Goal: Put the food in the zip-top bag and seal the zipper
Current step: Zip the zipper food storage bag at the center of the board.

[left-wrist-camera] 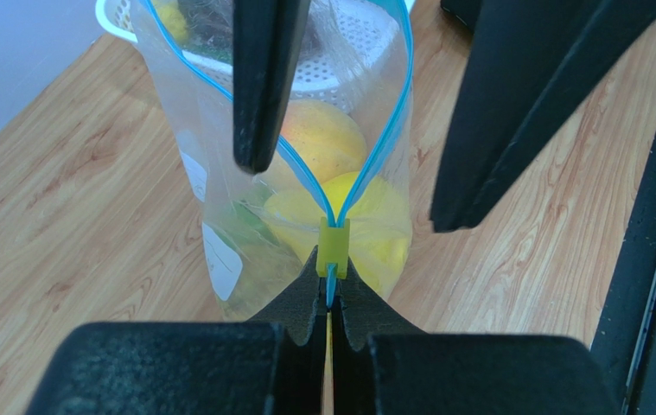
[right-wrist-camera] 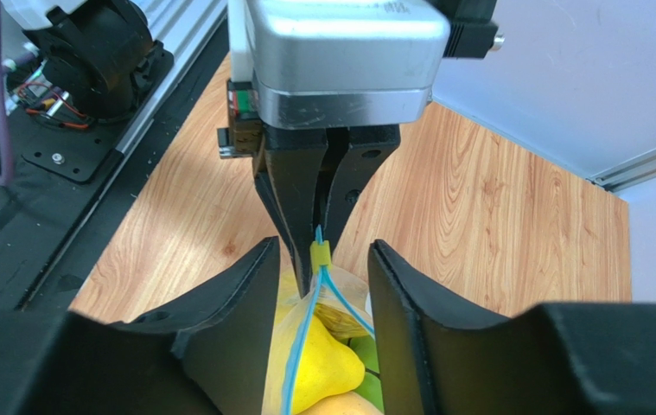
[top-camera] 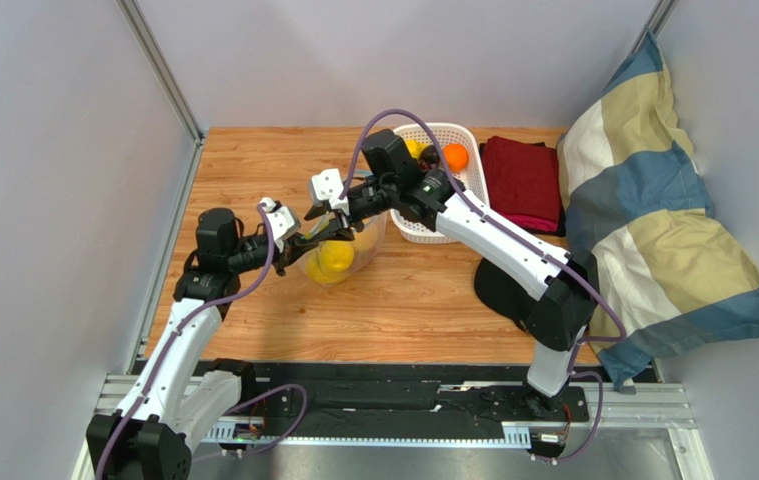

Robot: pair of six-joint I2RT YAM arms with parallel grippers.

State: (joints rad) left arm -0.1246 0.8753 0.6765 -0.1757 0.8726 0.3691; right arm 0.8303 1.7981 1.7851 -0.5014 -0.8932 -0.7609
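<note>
The clear zip-top bag (top-camera: 353,250) stands on the wooden table with its mouth open. Inside is food: yellow fruit (left-wrist-camera: 366,216), an orange-yellow fruit (left-wrist-camera: 322,134) and a green piece (right-wrist-camera: 361,350). The teal zipper (left-wrist-camera: 387,130) spreads in a V from a yellow slider (left-wrist-camera: 333,246). My left gripper (left-wrist-camera: 331,277) is shut on the zipper's end just behind the slider. My right gripper (right-wrist-camera: 322,294) straddles the bag's mouth, fingers apart, one on each side of the two strips. More food, an orange (top-camera: 455,157) and a yellow fruit (top-camera: 413,148), lies in the basket.
A white lattice basket (top-camera: 431,236) stands just behind the bag, partly under my right arm. A folded red cloth (top-camera: 523,180) lies to its right, with a large blue and cream pillow (top-camera: 653,220) beyond. Grey walls close in the table's left and far sides.
</note>
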